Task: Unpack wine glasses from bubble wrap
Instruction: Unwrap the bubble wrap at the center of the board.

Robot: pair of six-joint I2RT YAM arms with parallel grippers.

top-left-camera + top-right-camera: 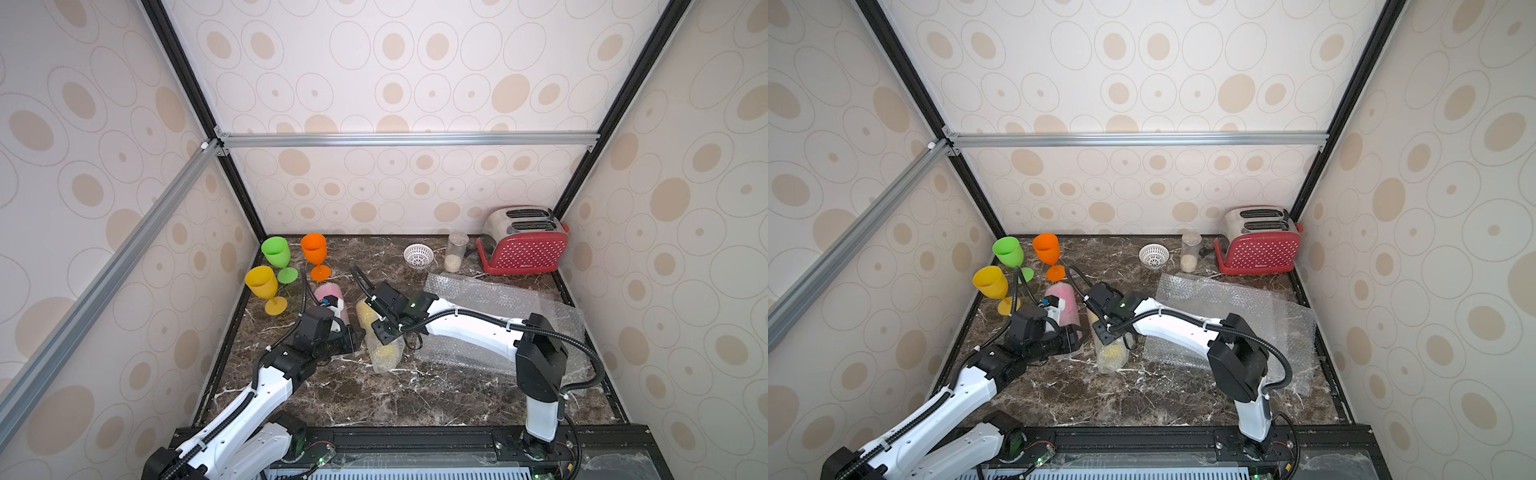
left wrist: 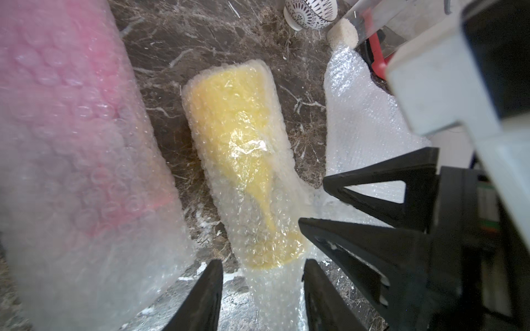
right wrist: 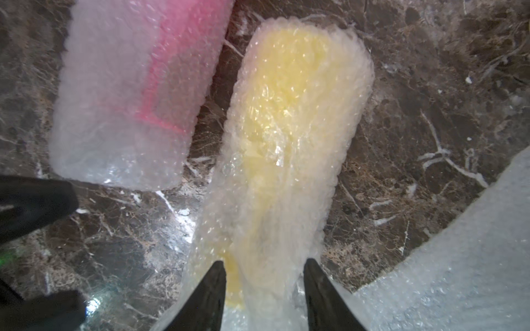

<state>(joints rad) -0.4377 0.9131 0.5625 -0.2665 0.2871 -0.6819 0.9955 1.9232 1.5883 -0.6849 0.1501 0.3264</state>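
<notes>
Since every item rests on it, tabletop [image 1: 415, 399]: dark marble; work is carried out near its middle.
Loose sheets [image 1: 498, 299]: flat bubble wrap is spread at the right, partly under the right arm [image 1: 469, 332]; removed wrap is best laid here.
Wrapped yellow glass [image 1: 384, 357]: laid on its side at mid-table between both grippers, foot end toward the robot.
Wrapped pink glass [image 1: 324, 289]: laid just beside it, not touching, not yet unwrapped.
Standing glasses: green glass [image 1: 275, 249], orange glass [image 1: 313, 247] and yellow glass [image 1: 261, 282] are set upright in the far left corner, close together.
Right gripper [image 3: 263, 260]: the jaws are closing over the yellow glass's wrap, which is not yet gripped.
Left gripper [image 2: 263, 261]: the jaws are held partway open astride the wrap's tail at the foot end; bare tabletop is seen beside one jaw, so a hold cannot be confirmed.
Glossy patch [image 2: 249, 149]: probably tape at the seam. Opening this wrap is judged the step in hand: the tail is to be pinned firmly, and the wrap drawn off slowly along the glass, so that neighbouring glasses are not struck.
</notes>
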